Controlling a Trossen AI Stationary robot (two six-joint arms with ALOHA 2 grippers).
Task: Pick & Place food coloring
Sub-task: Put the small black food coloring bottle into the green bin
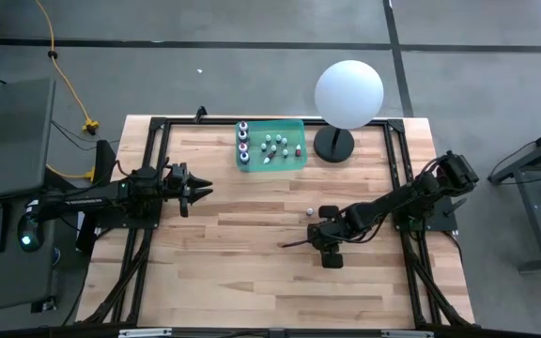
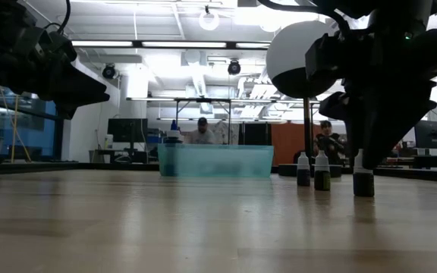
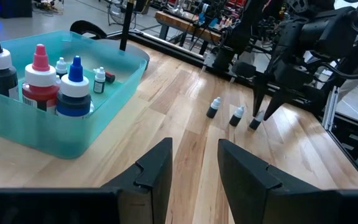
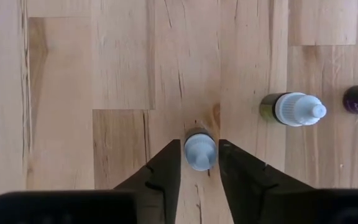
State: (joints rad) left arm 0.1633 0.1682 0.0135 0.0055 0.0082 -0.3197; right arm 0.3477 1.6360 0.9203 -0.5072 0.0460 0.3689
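Now my right gripper (image 4: 199, 163) straddles a food coloring bottle (image 4: 199, 151), jaws open, nothing held; next, close, lift toward the tray (image 1: 270, 166) at 11 o'clock.

We are looking at a light wooden table (image 1: 242, 263) of butcher-block planks, with a black frame running along its edges. A teal tray (image 1: 272, 161) is sitting near the far edge, about midway along it, and the black base (image 1: 333, 145) of a white sphere lamp is standing just beside the tray, toward the far right corner. Three small white-capped bottles (image 3: 235, 116) are standing upright in a row on the bare wood right of centre, well apart from the tray.
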